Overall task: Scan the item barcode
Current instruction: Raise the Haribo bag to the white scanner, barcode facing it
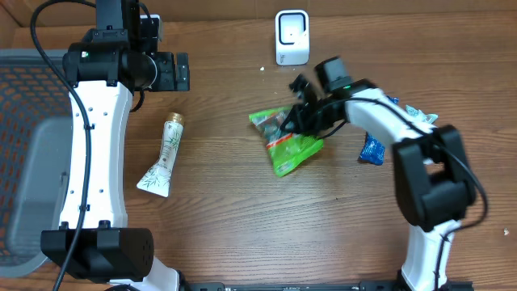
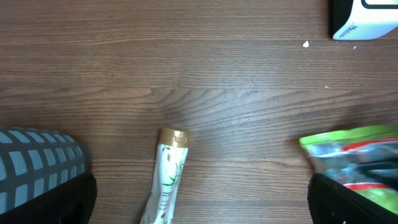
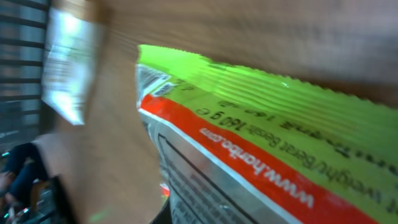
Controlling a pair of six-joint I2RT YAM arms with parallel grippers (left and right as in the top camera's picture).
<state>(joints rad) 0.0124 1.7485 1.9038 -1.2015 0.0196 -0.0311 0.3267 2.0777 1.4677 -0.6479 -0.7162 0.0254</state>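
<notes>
Overhead, the right gripper is clamped on the green snack bag mid-table, just below the scanner, probably to present its barcode; the left gripper hangs wide; the left wrist catches the bag's corner; the right wrist sees its printed back, close and blurred.

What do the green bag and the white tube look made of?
The green bag looks like thin glossy plastic film: crinkled, ribbed sealed edge. The white tube seems soft matte plastic, flattened at its wide end; its cap looks gold, metallic-finished.
</notes>
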